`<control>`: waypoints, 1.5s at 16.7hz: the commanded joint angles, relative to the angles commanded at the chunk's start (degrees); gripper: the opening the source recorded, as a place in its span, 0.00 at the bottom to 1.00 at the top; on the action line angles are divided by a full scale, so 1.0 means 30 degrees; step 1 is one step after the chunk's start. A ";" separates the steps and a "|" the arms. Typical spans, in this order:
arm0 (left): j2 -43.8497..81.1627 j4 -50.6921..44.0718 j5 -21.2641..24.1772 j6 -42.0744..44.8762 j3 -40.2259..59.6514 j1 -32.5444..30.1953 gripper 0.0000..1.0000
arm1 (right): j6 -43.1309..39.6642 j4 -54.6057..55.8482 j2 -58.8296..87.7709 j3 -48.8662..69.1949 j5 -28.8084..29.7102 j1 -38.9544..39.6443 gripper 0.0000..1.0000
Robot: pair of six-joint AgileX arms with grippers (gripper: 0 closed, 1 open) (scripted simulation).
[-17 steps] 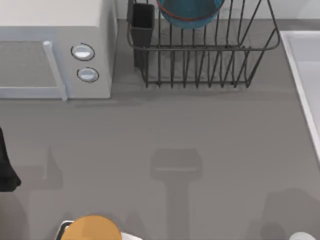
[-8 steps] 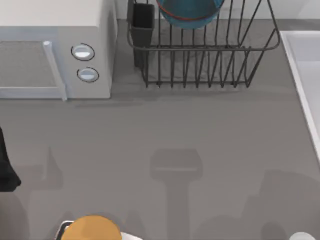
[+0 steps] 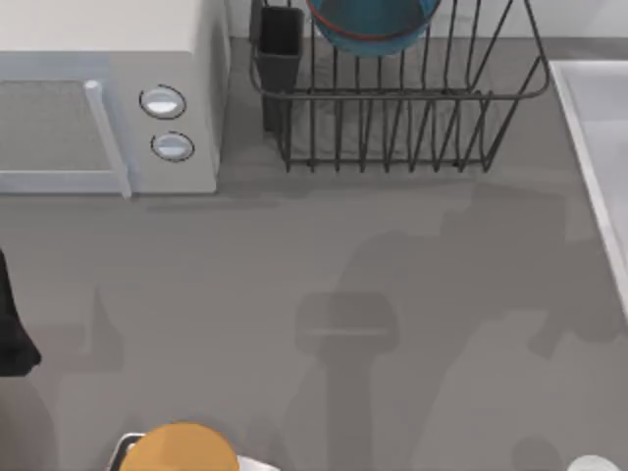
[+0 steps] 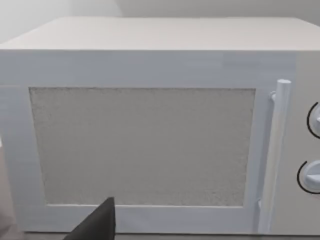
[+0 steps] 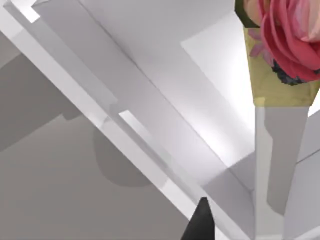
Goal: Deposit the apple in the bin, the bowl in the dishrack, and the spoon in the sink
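fingers unclear; bowl (image 3: 373, 25) sits in dishrack (image 3: 412, 108), beside sink (image 3: 589, 128).

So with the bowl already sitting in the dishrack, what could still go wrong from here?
The bowl sits at the far edge of the dishrack, cut off by the frame, so whether it is seated firmly cannot be told; it may tip. The right wrist camera looks close over the sink rim, so that arm could clip it.

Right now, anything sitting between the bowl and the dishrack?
Nothing: the bowl is already inside the dishrack, resting among its prongs beside the utensil cup. The counter in front of the rack is bare of objects.
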 joint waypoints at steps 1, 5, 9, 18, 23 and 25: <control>0.0000 0.0000 0.0000 0.0000 0.0000 0.0000 1.00 | 0.0292 -0.0645 0.1444 0.2206 0.0005 0.0258 0.00; 0.0000 0.0000 0.0000 0.0000 0.0000 0.0000 1.00 | 0.1610 -0.2897 0.6729 1.0296 0.0000 0.1276 0.00; 0.0000 0.0000 0.0000 0.0000 0.0000 0.0000 1.00 | 0.2898 -0.4327 1.0638 1.6261 0.0058 0.2140 0.00; 0.0000 0.0000 0.0000 0.0000 0.0000 0.0000 1.00 | 0.3766 -0.4989 1.2742 1.9461 0.0130 0.2681 0.00; 0.0000 0.0000 0.0000 0.0000 0.0000 0.0000 1.00 | 0.3798 -0.3834 1.2194 1.7986 0.0136 0.2582 0.00; 0.0000 0.0000 0.0000 0.0000 0.0000 0.0000 1.00 | 0.3782 -0.2664 1.1694 1.6112 0.0107 0.2617 0.00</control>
